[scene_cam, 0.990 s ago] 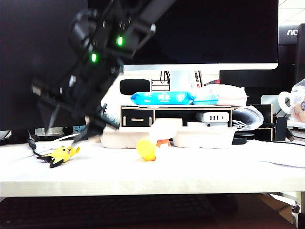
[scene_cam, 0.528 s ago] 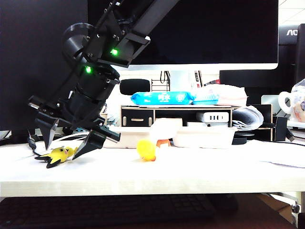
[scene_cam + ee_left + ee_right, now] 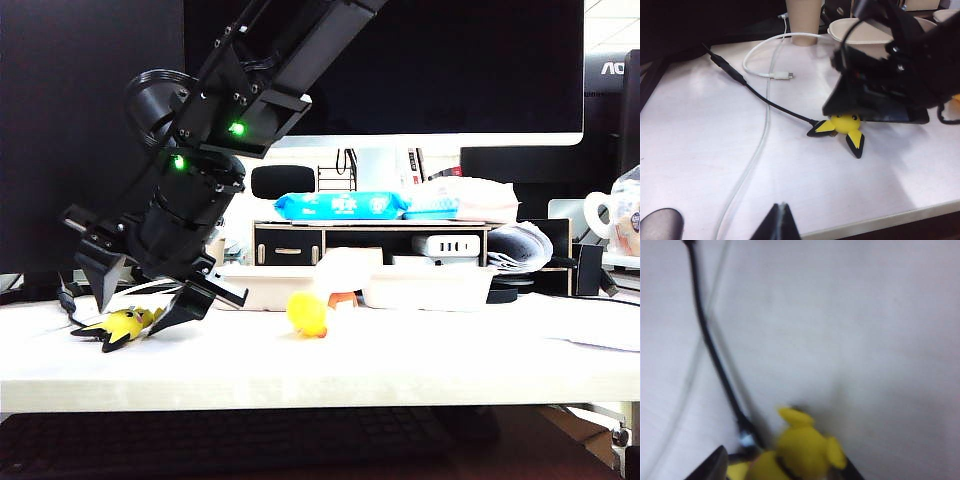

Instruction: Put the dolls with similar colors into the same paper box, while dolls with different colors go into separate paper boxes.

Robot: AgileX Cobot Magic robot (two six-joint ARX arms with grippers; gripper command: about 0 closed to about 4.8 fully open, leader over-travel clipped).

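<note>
Desk: we are working on a white tabletop (image 3: pixel 420 350) in front of a dark monitor, with a black drawer shelf (image 3: pixel 300 243) and a blue wipes pack (image 3: pixel 341 205) behind the work area.
Right gripper: we are reaching the right gripper (image 3: pixel 145 298) across to the left end of the desk; its jaws are standing apart and holding nothing, one finger on each side of the flat yellow doll (image 3: pixel 122 325), just above it.
Left gripper: we are seeing only one dark fingertip of the left gripper (image 3: pixel 780 222) at the edge of its wrist view, well back from the toy, and it is fully shut, holding nothing.
Target doll: it is lying flat on the table, beside the black cable (image 3: pixel 760 100) and a white cable (image 3: pixel 757 145).
Other dolls: the rounded yellow-orange doll (image 3: pixel 307 313) is sitting on the table in front of the paper boxes; the white doll (image 3: pixel 345 275) is standing between the left box (image 3: pixel 255 290) and the right box (image 3: pixel 425 287).
Doing it well: we are judging that the fingers should come down centred on the round body, not the thin black tips, and clear of the black cable, since its plug is lying right against the toy and could be pinched along with it.
Risk: a flat toy is offering little height, so we should be lowering almost to the surface before closing.
</note>
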